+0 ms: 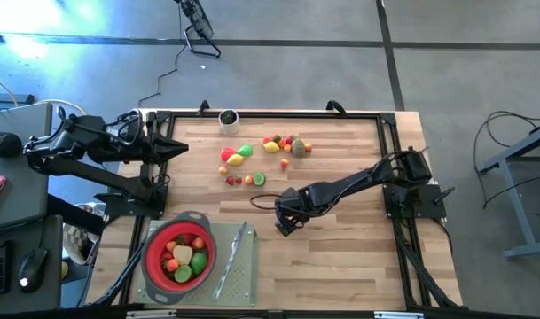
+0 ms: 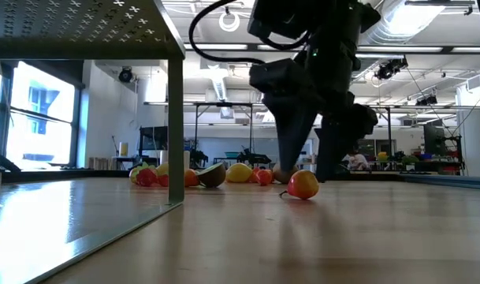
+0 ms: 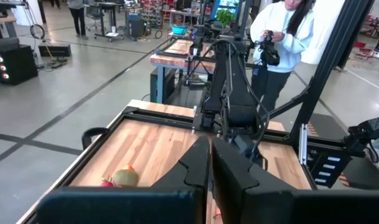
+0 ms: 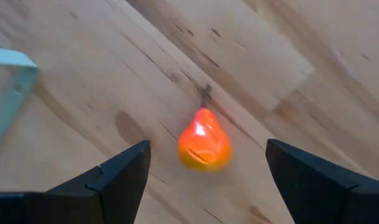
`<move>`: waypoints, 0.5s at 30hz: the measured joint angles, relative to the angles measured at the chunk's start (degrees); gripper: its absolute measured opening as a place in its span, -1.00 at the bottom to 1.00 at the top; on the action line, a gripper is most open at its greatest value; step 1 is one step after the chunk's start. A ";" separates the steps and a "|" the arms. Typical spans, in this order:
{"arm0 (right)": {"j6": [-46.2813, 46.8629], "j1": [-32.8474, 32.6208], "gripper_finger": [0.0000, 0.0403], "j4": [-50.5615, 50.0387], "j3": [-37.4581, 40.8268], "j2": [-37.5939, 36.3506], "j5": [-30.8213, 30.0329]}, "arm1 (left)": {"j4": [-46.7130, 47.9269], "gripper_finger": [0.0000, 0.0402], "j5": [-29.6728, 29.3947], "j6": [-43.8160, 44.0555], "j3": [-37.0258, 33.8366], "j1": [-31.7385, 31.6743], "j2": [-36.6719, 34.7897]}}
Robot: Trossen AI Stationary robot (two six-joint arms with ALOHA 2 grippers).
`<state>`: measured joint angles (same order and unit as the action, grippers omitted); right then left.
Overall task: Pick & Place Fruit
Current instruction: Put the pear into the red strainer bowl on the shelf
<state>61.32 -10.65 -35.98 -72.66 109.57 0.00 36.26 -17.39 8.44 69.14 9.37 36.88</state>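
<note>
Near the middle of the tabletop (image 1: 340, 257) we find the right end effector (image 1: 285, 223) hovering with jaws spread wide, empty, over a lone orange-red pear-shaped fruit (image 4: 204, 140) lying on bare wood between the fingers (image 4: 121, 174), untouched. Left end effector (image 1: 179, 149) waits at the far left, fingers pressed together, holding nothing

Progress, as we judge it: part done. Red strainer (image 1: 152, 257) at near left already holds fruit; we count roughly eight pieces, overlapping, so uncertain. Left to move: two far clusters (image 1: 287, 146) plus the lone pear; we make it about six pieces in each cluster, too small to be sure. One grey knife (image 1: 234, 252) lies beside the strainer
</note>
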 joint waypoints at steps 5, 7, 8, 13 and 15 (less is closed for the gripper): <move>0.19 -0.26 0.53 0.94 -0.02 1.34 -0.03 | 0.04 -0.93 0.00 0.88 0.00 0.00 0.00; 0.19 -0.24 0.49 1.41 -0.02 1.65 0.37 | 0.21 -0.93 0.00 0.90 0.00 0.00 0.00; 0.19 -0.24 0.46 1.42 -0.02 1.67 0.51 | 0.21 -0.93 0.00 0.90 0.00 0.00 0.00; 0.37 -0.24 0.27 1.38 -0.02 1.62 -0.22 | 0.36 -0.93 0.00 0.94 0.02 0.00 0.00; 0.42 -0.24 0.19 1.59 -0.02 1.62 -0.27 | 0.34 -0.93 0.00 0.98 0.02 0.00 0.00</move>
<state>61.73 -10.90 -34.39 -72.69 111.20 -0.27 36.60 -17.39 9.43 69.17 9.37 36.88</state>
